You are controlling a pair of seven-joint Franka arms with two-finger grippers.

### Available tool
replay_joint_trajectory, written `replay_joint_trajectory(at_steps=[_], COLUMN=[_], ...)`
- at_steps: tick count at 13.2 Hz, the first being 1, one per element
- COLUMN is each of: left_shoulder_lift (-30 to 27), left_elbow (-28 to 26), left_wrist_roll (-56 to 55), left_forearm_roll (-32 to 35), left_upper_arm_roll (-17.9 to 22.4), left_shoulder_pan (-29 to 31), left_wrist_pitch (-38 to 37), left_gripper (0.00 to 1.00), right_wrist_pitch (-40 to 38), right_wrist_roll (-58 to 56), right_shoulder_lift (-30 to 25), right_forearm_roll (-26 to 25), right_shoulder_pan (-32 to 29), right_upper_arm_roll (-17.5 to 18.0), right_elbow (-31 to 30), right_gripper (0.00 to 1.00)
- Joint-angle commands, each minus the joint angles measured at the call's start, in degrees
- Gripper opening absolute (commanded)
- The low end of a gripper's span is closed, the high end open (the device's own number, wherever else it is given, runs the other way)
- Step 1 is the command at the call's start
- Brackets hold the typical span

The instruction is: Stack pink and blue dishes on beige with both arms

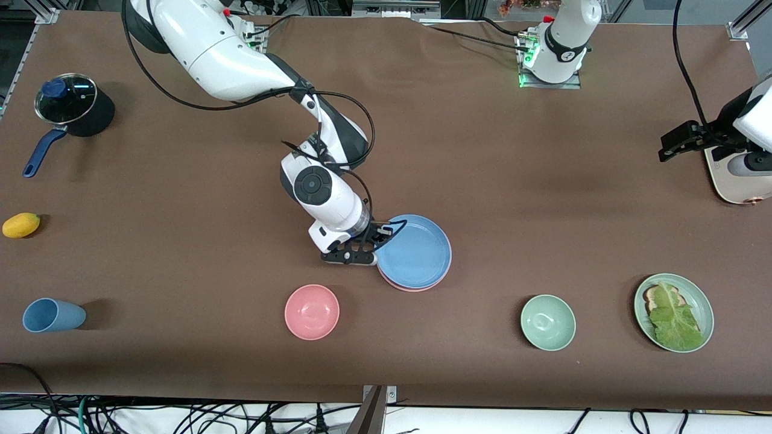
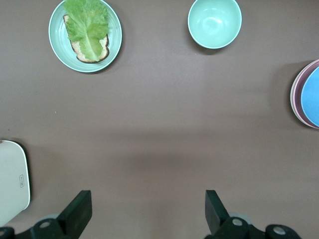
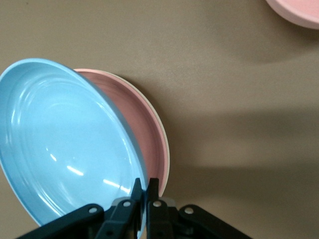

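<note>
The light blue plate (image 1: 416, 250) lies on top of the pink plate (image 1: 416, 288) in the middle of the table. My right gripper (image 1: 386, 232) is shut on the blue plate's (image 3: 60, 144) rim at the edge toward the right arm's end. That edge is tilted up off the pink plate (image 3: 149, 129). A thin cream rim of the beige plate (image 3: 163, 134) shows under the pink one. My left gripper (image 1: 669, 147) hangs open and empty (image 2: 147, 199) over the table at the left arm's end. That arm waits, with the stack (image 2: 304, 94) far off.
A pink bowl (image 1: 312, 311), a pale green bowl (image 1: 547, 322) and a green plate (image 1: 707, 307) with bread and lettuce stand nearer the front camera. A blue cup (image 1: 53, 315), a yellow fruit (image 1: 21, 225) and a lidded pot (image 1: 75, 105) sit at the right arm's end. A cream board (image 1: 733, 181) lies under the left arm.
</note>
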Motion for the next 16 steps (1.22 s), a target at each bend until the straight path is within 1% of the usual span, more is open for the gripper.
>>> replay_joint_trajectory(at_steps=[1,3,4,5,7,9,11,13,14,16], left_shoulder_lift=[0.7,0.7,0.7,0.7,0.6,0.6,0.6,0.5,0.4,0.4], left_elbow=[1.2,1.2,1.2,1.2,1.1,1.2,1.4,1.4,1.3,1.3], left_wrist_roll=[1.2,1.2,1.1,1.1,1.2,1.2,1.2,1.2,1.2,1.2], left_forearm_roll=[-1.2,-1.3,-1.3,-1.3,-1.3,-1.2,-1.2,-1.1,-1.1,-1.1], left_upper_arm_roll=[0.2,0.1,0.1,0.1,0.0,0.1,0.1,0.1,0.1,0.1], left_shoulder_pan=[-0.4,-0.5,-0.5,-0.6,-0.5,-0.5,-0.4,-0.4,-0.1,0.0], left_wrist_pitch=[-0.3,-0.3,-0.3,-0.3,-0.3,-0.3,-0.3,-0.3,-0.3,-0.3], left_gripper=[1.0,1.0,1.0,1.0,1.0,1.0,1.0,1.0,1.0,1.0], right_wrist_pitch=[0.8,0.8,0.8,0.8,0.7,0.7,0.7,0.0,-1.1,-8.1], right_wrist_roll=[1.0,0.9,0.9,0.9,0.8,1.0,1.0,0.5,0.3,-0.3], right_shoulder_lift=[0.4,0.4,0.3,0.3,0.3,0.1,0.3,-0.3,-0.9,-3.0], right_forearm_roll=[-0.7,-0.7,-0.7,-0.7,-0.7,-0.7,-0.7,-1.4,-2.1,-4.1], right_shoulder_pan=[0.1,0.1,0.1,0.1,0.1,0.1,0.3,0.0,-0.4,-1.5], right_upper_arm_roll=[0.2,0.2,0.2,0.2,0.2,0.2,0.2,0.0,-0.2,-1.0], right_elbow=[0.7,0.7,0.7,0.7,0.7,0.7,0.7,0.7,0.7,1.1], right_gripper=[0.08,0.08,0.11,0.2,0.26,0.28,0.4,0.56,0.58,0.65])
